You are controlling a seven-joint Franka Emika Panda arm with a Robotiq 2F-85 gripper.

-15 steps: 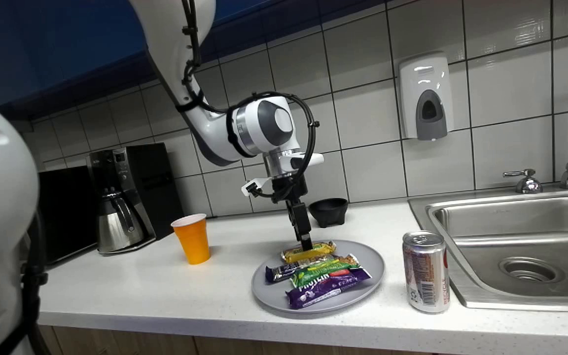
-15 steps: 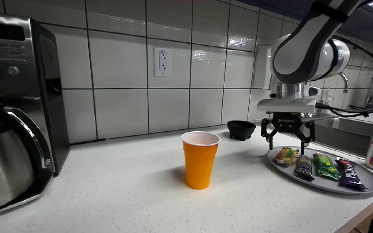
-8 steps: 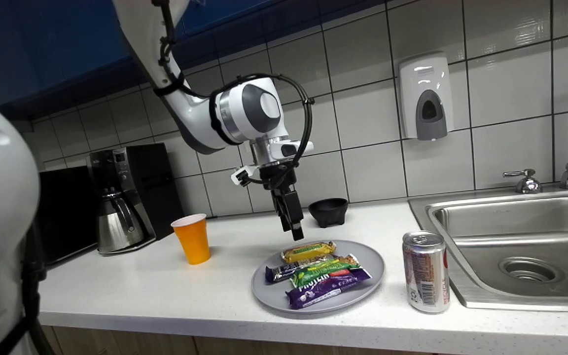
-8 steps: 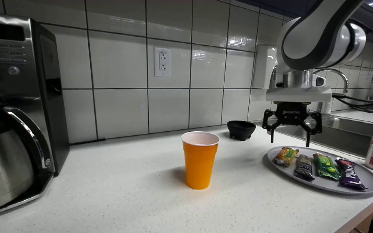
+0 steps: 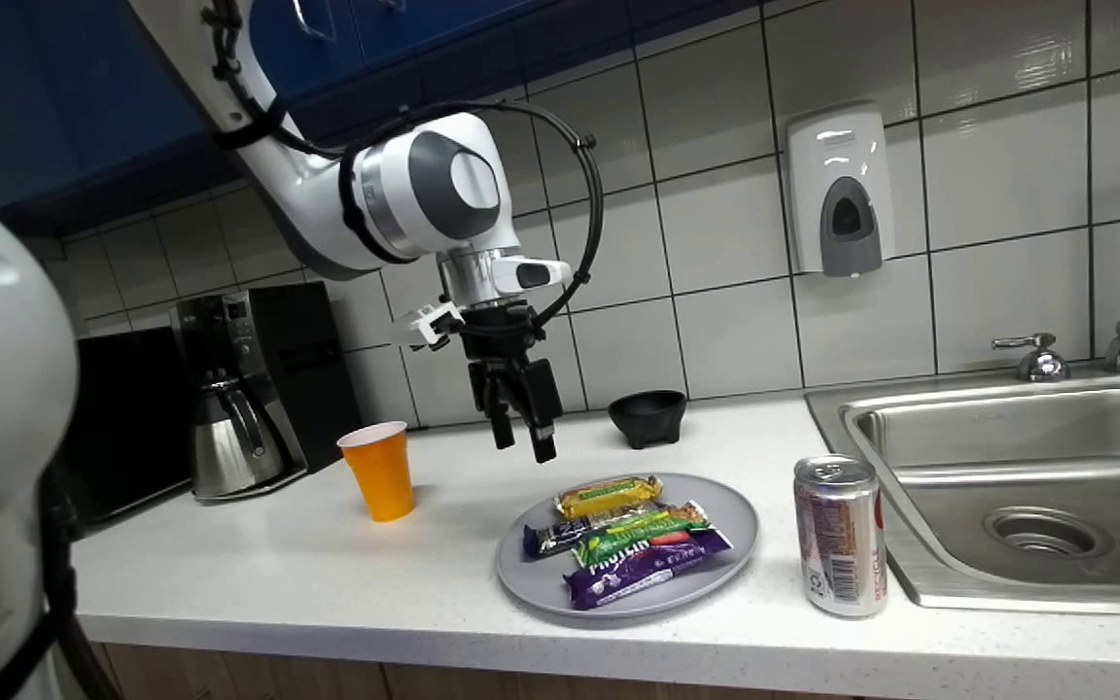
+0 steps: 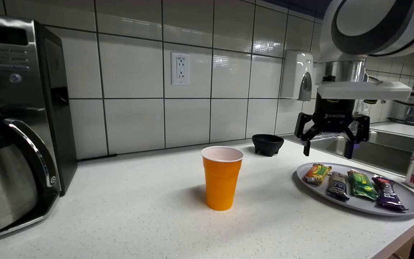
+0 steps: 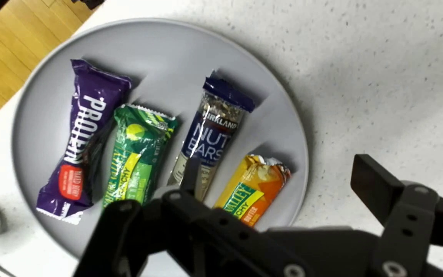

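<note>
My gripper (image 6: 327, 153) hangs open above the grey plate (image 7: 160, 50), with nothing between its fingers. It is nearest to a yellow snack bar (image 7: 252, 188), which lies at the plate's edge, its lower end hidden by the gripper in the wrist view. Beside that bar rest a dark blue nut bar (image 7: 215, 127), a green bar (image 7: 137, 150) and a purple protein bar (image 7: 87, 127), roughly side by side. One finger (image 7: 191, 175) overlaps the nut bar in the wrist view, while from outside both fingertips stand well clear of the plate.
An orange cup (image 6: 221, 183) stands on the counter, with a coffee maker (image 5: 297, 369) farther off. Near the tiled wall sits a small black bowl (image 5: 649, 418). A drink can (image 5: 840, 544) stands between the plate and the steel sink (image 5: 997, 437). A soap dispenser (image 5: 837, 185) hangs on the wall.
The gripper has risen from around the yellow bar and moved away from it, leftward in an exterior view, turning slightly. Its fingers stay apart. Plate and bars lie as before.
</note>
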